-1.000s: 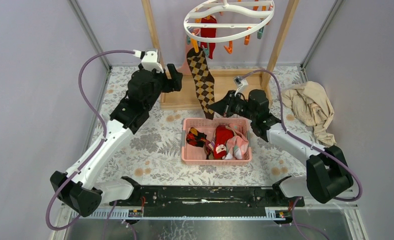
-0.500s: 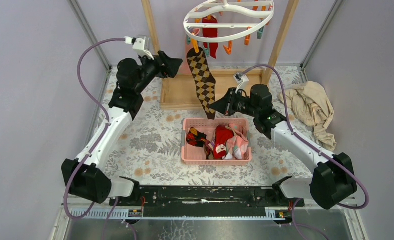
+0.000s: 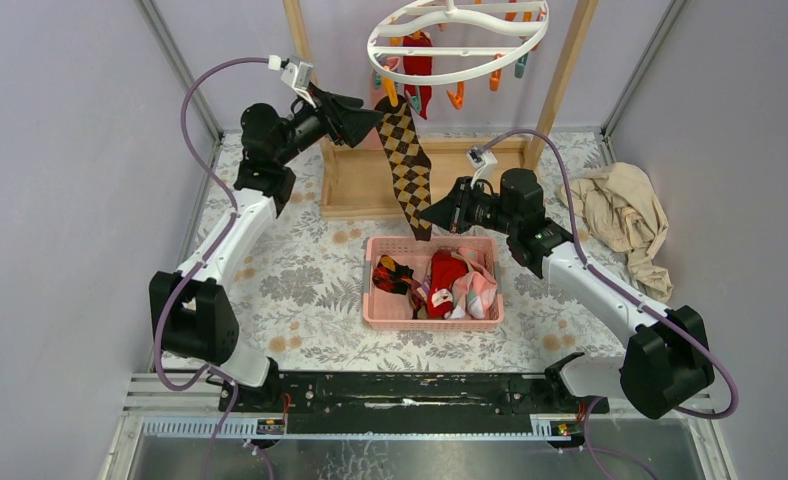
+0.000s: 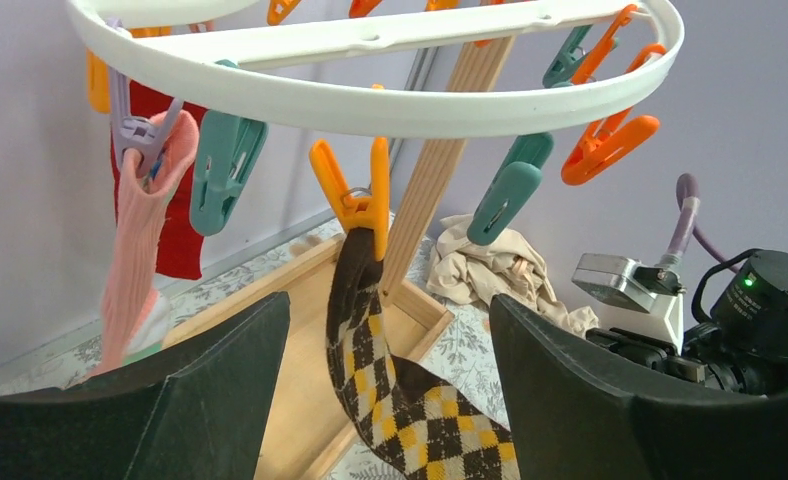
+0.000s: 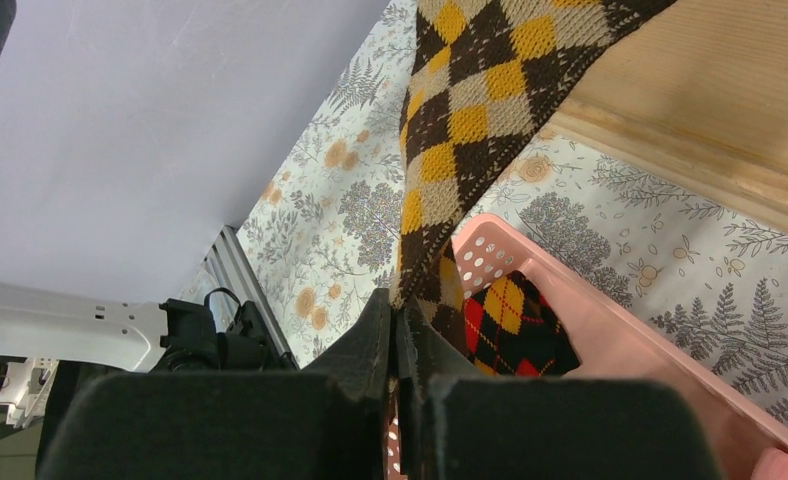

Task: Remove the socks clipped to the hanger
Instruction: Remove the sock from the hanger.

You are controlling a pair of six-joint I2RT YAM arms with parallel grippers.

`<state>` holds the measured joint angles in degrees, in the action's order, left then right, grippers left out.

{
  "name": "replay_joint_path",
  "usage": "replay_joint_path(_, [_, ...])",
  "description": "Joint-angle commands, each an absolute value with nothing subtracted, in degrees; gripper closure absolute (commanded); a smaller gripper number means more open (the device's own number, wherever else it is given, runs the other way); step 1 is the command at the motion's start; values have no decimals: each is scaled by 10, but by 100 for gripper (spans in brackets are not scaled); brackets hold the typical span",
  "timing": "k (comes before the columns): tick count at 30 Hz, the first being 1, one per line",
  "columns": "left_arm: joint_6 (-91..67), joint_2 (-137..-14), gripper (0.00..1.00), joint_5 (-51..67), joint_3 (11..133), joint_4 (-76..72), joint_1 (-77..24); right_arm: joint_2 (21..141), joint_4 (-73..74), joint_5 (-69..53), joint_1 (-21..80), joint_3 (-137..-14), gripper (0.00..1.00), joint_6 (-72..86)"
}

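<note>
The round white hanger [image 4: 390, 105] hangs from a wooden frame [image 3: 365, 195] at the far side of the table, with orange, teal and pink clips dangling under its ring. A brown, tan and yellow checked sock [image 3: 406, 160] hangs from an orange clip [image 4: 355, 195] at the near edge of the ring and stretches down toward the pink basket [image 3: 430, 322]. The right gripper [image 3: 428, 215] is clamped on the lower end of this sock, just above the far rim of the basket, its fingers pressed together on the fabric. The left gripper [image 4: 388, 330] is raised to just below the ring, fingers spread wide, both still just left of the sock's top end under the orange clip and not touching it. Behind, a red sock [image 4: 175, 220] and a pale pink sock [image 4: 140, 250] hang from other clips. Several socks lie in the basket, among them a red one [image 3: 442, 275]. A crumpled beige cloth [image 3: 620, 215] lies on the table to the right.
</note>
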<state>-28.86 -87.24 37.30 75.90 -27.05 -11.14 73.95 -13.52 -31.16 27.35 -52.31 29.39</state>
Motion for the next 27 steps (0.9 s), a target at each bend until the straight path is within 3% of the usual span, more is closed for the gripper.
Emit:
replay_joint_path(1, [-309,-890,20,405,791,-342,-107,727,-148,-327,273,-550,100,284])
replay_joint_path(27, [-378,-983,26,355,836,-462,-130,729,-136,-328,273,-562,100,279])
